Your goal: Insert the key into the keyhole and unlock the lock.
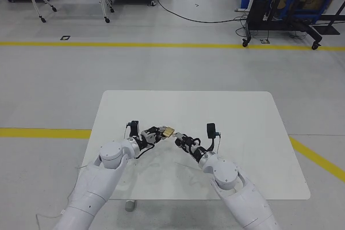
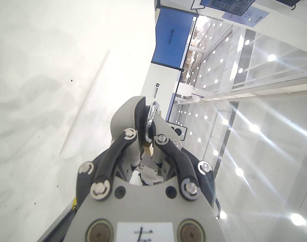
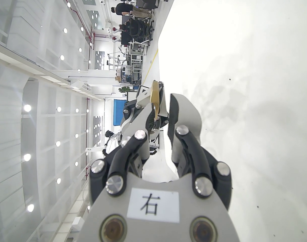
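Observation:
Both arms meet over the middle of the white table (image 1: 247,126). A brass padlock (image 1: 168,131) hangs in the air between them. My left gripper (image 1: 159,134) is shut on it; in the left wrist view the silver shackle (image 2: 153,112) sticks out between the fingers of that gripper (image 2: 149,109). The right wrist view shows the padlock (image 3: 154,94) edge-on, with a brass key (image 3: 156,114) pointing back from it. My right gripper (image 3: 163,107) is open around the key, with a gap between the key and one pad (image 3: 173,112).
The table around the grippers is bare white surface, with its front edge (image 1: 218,199) near the robot. Yellow floor lines (image 1: 40,132) run past the table's sides. Wheeled frames (image 1: 282,29) stand far behind.

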